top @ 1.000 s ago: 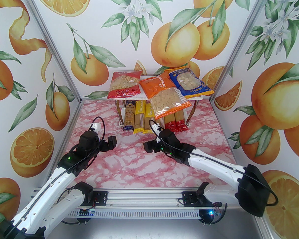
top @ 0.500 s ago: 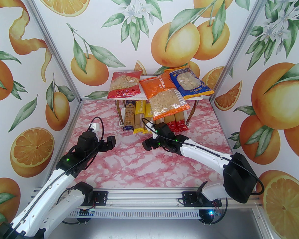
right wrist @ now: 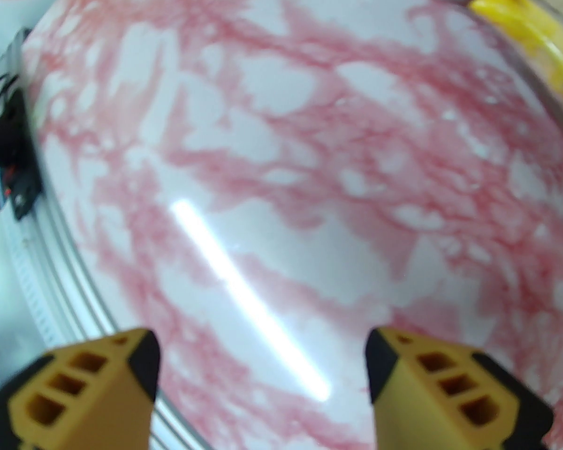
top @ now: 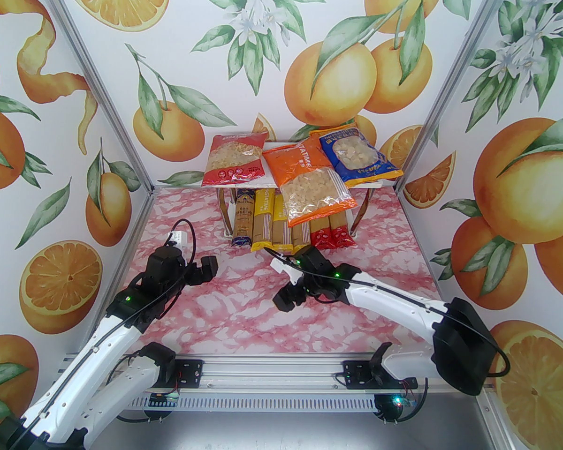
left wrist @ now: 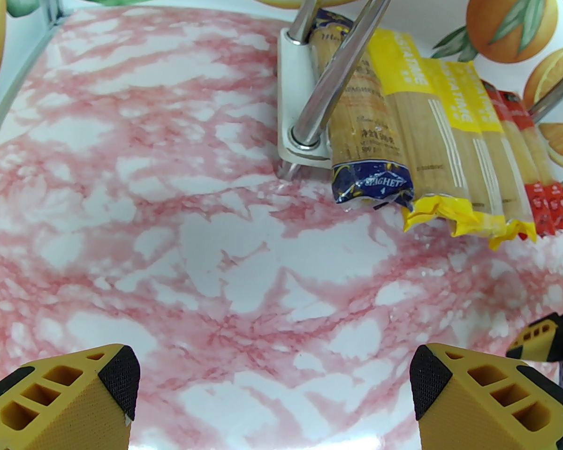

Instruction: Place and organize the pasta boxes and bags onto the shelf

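Note:
The shelf [top: 277, 146] stands at the back of the table. On its top board lie the red bag [top: 237, 160], the orange bag [top: 309, 181] and the blue bag [top: 359, 157]; the orange bag overhangs the front edge. On the lower board [left wrist: 293, 106] several long spaghetti packs lie side by side: a dark blue-gold one [top: 245, 221] [left wrist: 366, 157], yellow ones [top: 264, 221] [left wrist: 417, 134] and red ones [top: 330, 235]. My left gripper [top: 209, 268] [left wrist: 274, 392] is open over bare table, left of the packs. My right gripper [top: 285, 300] [right wrist: 262, 382] is open over bare table, nearer than the packs' ends.
The pink marbled tabletop [top: 244, 317] is walled on three sides by orange-printed panels. Chrome shelf legs [left wrist: 338, 63] slant down at the lower board's left edge. The yellow packs' crimped ends [right wrist: 521, 12] stick out past the shelf front.
My right arm has pulled back from the spaghetti packs' ends toward the near side, its jaws a little narrower. The left arm has not moved.

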Tool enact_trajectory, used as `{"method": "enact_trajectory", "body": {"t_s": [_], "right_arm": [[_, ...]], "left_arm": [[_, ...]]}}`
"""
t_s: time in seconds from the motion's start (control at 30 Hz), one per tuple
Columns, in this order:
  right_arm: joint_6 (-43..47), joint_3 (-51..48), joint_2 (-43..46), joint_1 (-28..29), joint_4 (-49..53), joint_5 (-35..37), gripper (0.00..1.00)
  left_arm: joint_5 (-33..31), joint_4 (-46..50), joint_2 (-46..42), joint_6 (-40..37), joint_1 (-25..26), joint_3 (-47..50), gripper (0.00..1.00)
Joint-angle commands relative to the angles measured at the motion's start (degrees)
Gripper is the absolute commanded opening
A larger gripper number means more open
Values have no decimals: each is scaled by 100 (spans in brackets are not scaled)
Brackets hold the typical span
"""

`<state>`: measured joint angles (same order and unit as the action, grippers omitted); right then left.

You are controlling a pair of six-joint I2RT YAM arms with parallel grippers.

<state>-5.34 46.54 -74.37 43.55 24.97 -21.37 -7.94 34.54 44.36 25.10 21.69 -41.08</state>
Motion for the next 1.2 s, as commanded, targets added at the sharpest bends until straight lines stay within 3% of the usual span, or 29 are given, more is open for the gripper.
{"method": "enact_trajectory", "body": {"t_s": [0.0,0.1,0.23,0.3,0.37,0.47,0.57,0.63,0.7,0.83,1.0,1.17], "right_arm": [[-635,-453,1322,12,-895,-81,78],[-923,-768,2432,-95,-1307,6,88],[-872,-370,2886,-107,-595,56,94],[-933,-202,2857,-107,-277,591,94],[-1269,-276,2802,-118,-385,1589,100],[-1910,-786,2605,-230,-1573,2179,100],[-2558,-1629,2465,-254,-3781,2601,100],[-2956,-2115,2335,-332,-5299,2674,100],[-3095,-2263,2188,-367,-6162,2538,100],[-3110,-2170,2104,-462,-6762,2262,100],[-3780,-2272,1844,-869,-7929,2350,100],[-4037,-1775,1482,-934,-7170,2771,100]], "left_arm": [[-32,-5,-50,-91,-42,-222,100],[-15,8,-41,-132,-51,-247,100],[62,-65,62,-143,-69,-296,100],[103,-156,103,-113,-68,-281,100],[144,-258,140,-77,-69,-247,100],[194,-313,203,-58,-75,-230,100],[198,-294,239,-84,-74,-250,100],[201,-256,249,-93,-77,-282,100],[206,-227,233,-102,-76,-296,100],[179,-232,206,-111,-77,-290,100],[244,-291,274,-60,-74,-255,100],[220,-265,251,-93,-77,-290,100]]}}
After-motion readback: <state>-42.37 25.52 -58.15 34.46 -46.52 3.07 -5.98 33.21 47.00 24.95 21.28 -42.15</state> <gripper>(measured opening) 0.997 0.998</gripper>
